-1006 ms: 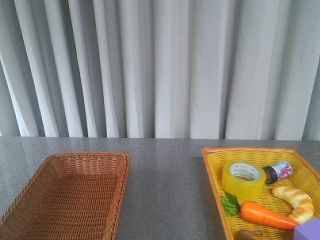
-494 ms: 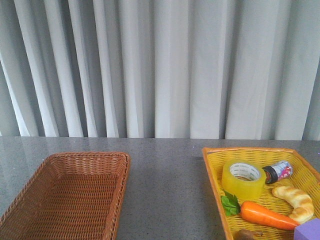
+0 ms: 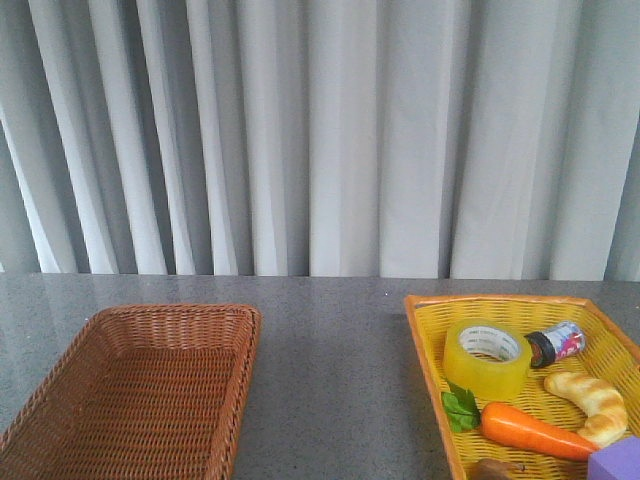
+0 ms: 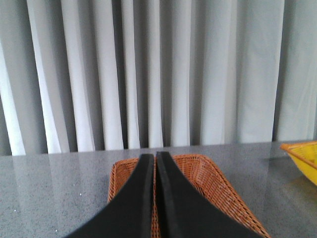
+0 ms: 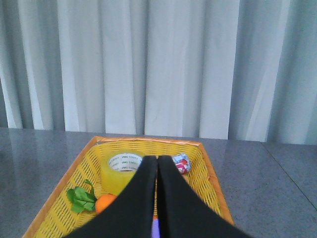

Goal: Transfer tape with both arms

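Observation:
The tape, a translucent yellow roll with a white printed core, lies flat in the yellow basket at the right. It also shows in the right wrist view, just beyond my right gripper, whose black fingers are shut and empty above that basket. My left gripper is shut and empty above the brown wicker basket. Neither gripper shows in the front view.
The brown wicker basket stands empty at the front left. The yellow basket also holds a carrot with green leaves, a bread piece, a small bottle and a purple block. Grey curtains hang behind the table.

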### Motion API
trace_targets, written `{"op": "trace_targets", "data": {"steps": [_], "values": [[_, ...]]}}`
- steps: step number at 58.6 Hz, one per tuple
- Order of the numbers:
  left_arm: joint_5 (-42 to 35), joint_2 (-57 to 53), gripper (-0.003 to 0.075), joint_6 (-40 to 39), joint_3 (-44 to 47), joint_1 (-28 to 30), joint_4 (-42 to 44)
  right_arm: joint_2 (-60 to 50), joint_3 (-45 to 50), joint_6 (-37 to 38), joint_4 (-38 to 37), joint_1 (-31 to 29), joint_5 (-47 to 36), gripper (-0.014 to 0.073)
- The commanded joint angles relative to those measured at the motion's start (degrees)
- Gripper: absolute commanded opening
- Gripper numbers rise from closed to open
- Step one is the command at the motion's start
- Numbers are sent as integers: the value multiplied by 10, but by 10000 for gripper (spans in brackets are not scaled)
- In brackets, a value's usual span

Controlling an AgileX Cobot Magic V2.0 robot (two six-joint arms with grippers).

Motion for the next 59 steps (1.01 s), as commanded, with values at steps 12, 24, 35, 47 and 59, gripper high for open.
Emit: {"op": "trace_targets", "data": {"steps": [12, 24, 35, 47, 59], "values": [[37, 179, -6, 0, -99, -2, -1, 132, -65, -3, -7, -3, 46, -4], [99, 243, -6, 0, -99, -2, -2, 188, -64, -3, -7, -3, 100, -4], [121, 281, -6, 0, -97, -2, -2, 213, -64, -1, -5, -3, 106, -4], [121, 303, 60, 0, -95, -2, -1, 217, -64, 0, -6, -3, 112, 42], [114, 309, 374, 0, -95, -2, 14, 217, -64, -4, -10, -3, 114, 344]]}}
